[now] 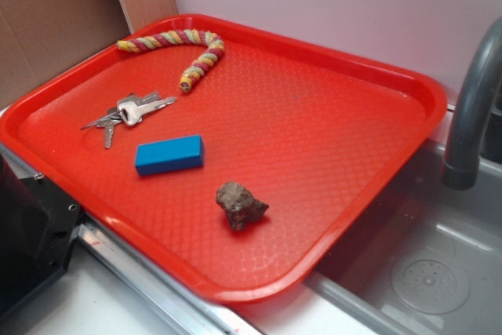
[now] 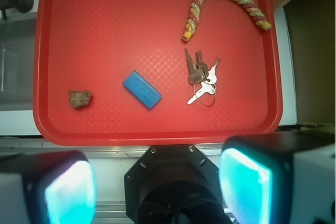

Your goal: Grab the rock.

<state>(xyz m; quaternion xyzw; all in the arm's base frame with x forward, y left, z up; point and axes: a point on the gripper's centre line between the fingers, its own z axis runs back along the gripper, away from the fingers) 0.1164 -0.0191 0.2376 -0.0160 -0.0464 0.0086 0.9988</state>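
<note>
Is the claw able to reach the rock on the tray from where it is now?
Probably yes. The rock lies alone on the red tray, apart from the blue block; the open claw hangs above with nothing between.

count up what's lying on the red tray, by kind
rock: 1
blue block: 1
bunch of keys: 1
rope: 1
total: 4 things on the tray

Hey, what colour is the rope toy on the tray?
The rope is twisted in red, yellow and pale green strands; the exterior view shows it best.
</note>
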